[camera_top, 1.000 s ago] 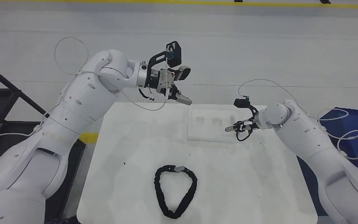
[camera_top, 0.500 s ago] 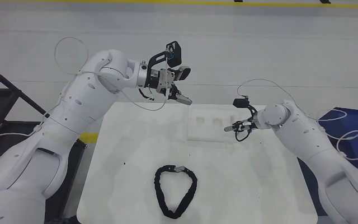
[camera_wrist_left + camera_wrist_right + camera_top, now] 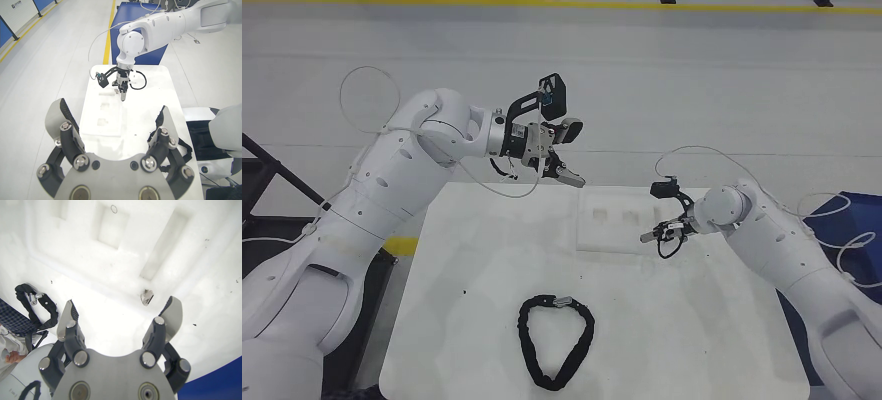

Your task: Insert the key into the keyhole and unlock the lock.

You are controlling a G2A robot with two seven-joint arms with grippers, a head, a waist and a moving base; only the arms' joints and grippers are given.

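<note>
1. One small silvery key (image 3: 147, 298) lies at the white foam tray's (image 3: 617, 225) edge, near the wide-open right gripper (image 3: 121, 306).
2. Black looped chain lock (image 3: 556, 340), steel cylinder: near side of the table (image 3: 472, 300).
3. The left gripper (image 3: 113, 109): fingers wide.

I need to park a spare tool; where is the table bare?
Bare patches: the white table's left side, between its left edge and the black chain lock; and the right front, between lock and right edge. Crowded: the white foam tray at the back, where the open right hand hangs near the small silver key.
</note>
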